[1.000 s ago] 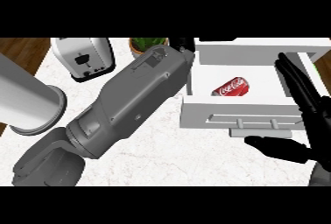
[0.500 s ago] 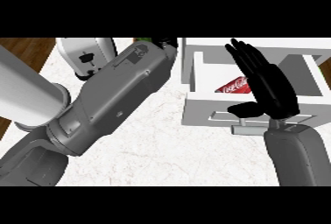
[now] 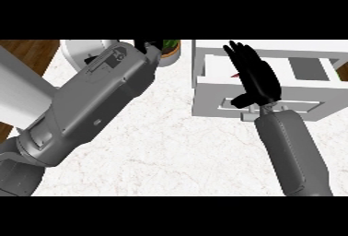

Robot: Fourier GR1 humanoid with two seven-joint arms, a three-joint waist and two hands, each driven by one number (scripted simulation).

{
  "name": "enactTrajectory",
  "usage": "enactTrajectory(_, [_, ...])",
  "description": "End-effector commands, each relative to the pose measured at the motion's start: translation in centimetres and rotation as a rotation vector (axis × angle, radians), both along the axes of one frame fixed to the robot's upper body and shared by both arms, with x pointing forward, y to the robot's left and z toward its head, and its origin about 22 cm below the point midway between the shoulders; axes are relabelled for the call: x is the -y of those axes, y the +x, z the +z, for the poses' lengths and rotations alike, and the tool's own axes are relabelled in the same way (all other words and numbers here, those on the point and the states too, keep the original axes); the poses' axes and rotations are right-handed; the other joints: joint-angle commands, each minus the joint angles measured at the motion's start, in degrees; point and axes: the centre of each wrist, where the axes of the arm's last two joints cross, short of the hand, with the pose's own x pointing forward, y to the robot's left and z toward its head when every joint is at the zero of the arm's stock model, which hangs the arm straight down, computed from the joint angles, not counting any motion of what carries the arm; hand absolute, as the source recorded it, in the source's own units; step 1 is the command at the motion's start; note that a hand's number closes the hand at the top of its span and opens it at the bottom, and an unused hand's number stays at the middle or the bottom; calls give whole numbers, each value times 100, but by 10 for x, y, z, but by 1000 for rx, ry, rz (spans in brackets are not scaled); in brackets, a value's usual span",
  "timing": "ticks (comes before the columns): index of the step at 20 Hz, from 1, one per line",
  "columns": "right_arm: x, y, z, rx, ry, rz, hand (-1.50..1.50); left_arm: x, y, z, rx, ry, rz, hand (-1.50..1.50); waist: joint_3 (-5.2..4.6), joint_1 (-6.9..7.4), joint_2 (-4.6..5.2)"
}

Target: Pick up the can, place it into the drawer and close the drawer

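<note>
Right robot hand [image 3: 256,78] flat, fingers straight, over open drawer [image 3: 211,94]; red can [image 3: 235,74] inside, mostly hidden. Risk: push glances off drawer front, drawer stays ajar. Left robot hand [image 3: 146,46]: can't tell.

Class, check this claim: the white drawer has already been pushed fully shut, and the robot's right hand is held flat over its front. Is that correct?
Not quite. In the head view the drawer is not shut: its front stands out from the unit and its inside shows, with a sliver of the red can beside the hand. The right hand is indeed flat over its front, fingers straight.
</note>
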Motion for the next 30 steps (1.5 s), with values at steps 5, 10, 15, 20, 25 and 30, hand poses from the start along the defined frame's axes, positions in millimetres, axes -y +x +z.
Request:
enactTrajectory(5, [-7, 27, -36, 31, -83, -77, -150, -22, -9, 8, -7, 6, -3, -150, 4, 40, 23])
enactTrajectory(10, [-9, 36, -47, 68, -86, -87, -150, -38, -7, 10, 19, 17, 14, -150, 7, 24, 67])
enactTrajectory(15, [-3, 45, -45, 128, -64, -154, -150, -65, -10, 14, 5, -14, -6, -150, 7, 189, 105])
enactTrajectory(20, [14, 65, -18, 186, -70, -171, -150, -50, -17, 8, -17, -9, 10, -150, 11, 209, 112])
enactTrajectory(25, [9, 70, -14, 222, -76, -185, -150, -52, -25, 18, 17, 19, -18, -150, 13, 290, 131])
enactTrajectory(30, [14, 88, 29, 247, -90, -217, -150, -62, -23, 31, 27, 8, -19, -150, 12, 323, 165])
